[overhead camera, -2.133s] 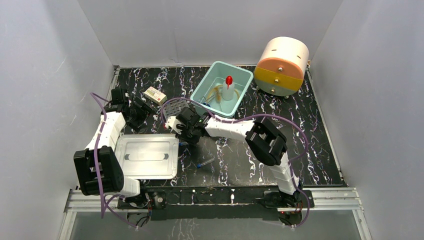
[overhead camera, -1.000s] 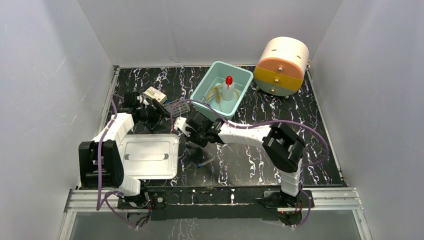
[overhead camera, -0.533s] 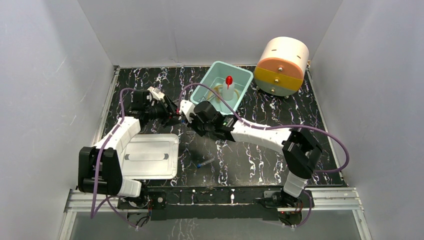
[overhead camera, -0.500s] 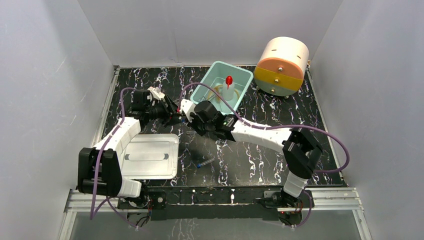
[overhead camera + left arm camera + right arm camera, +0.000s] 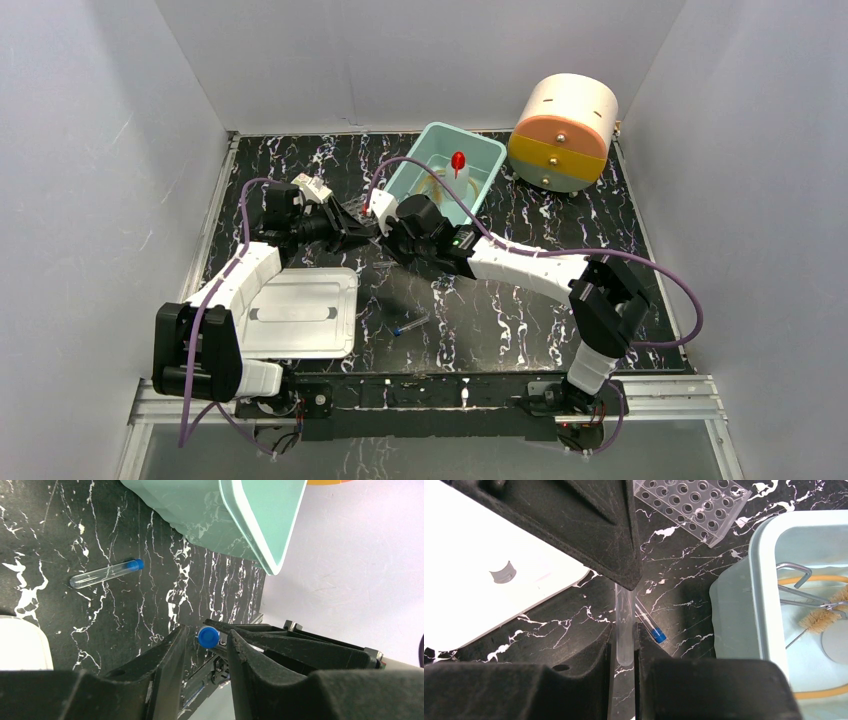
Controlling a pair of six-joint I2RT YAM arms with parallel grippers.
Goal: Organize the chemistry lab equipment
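While it hangs between both arms, the thin clear blue-capped plastic tube [image 5: 625, 605] needs only a gentle pinch.
Light, stiff, slick and probably brittle, it sits above the black marbled table [image 5: 650, 300] beside the mint-green bin [image 5: 760, 590]. Near its rounded end the right gripper [image 5: 623, 627] clamps it; the left gripper [image 5: 206, 629] stands partly open around the blue cap [image 5: 208, 637], apparently untouching.

Right tool [image 5: 623, 630] pinches a clear tube [image 5: 622, 605] between its fingers; the left tool's black finger [image 5: 594, 525] meets the tube's far end; a blue-capped tube [image 5: 646, 621] lies just beside on the black marbled bench [image 5: 684, 605]; grey tube rack [image 5: 694, 502] beyond; teal tub [image 5: 736, 610] at right
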